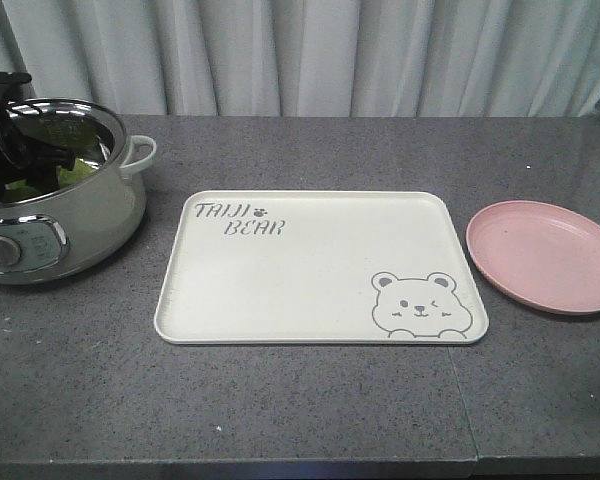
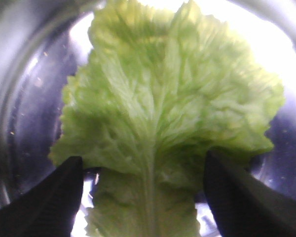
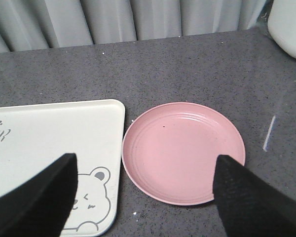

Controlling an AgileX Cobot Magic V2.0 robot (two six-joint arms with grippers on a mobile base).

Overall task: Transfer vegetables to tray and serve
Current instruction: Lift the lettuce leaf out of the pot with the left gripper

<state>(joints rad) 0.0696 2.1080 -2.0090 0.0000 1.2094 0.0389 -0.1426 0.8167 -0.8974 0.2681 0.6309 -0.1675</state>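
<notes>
The lettuce leaf [image 2: 163, 123] lies flat inside the steel pot [image 1: 80, 220] at the left end of the table [image 1: 280, 410], its pale rib running down between the two fingers of the left claw [image 2: 143, 165]. That claw is spread wide, one finger at each side of the leaf's lower part; the close view is blurry, so the tips may or may not touch it. The cream tray [image 1: 310, 270] with the bear drawing sits mid-table with nothing on it, well apart from the leaf. The pink plate [image 1: 545, 255] lies just beside the tray's right edge. The right claw [image 3: 145, 160] hangs above the plate and the tray corner, fingers apart and holding nothing.
</notes>
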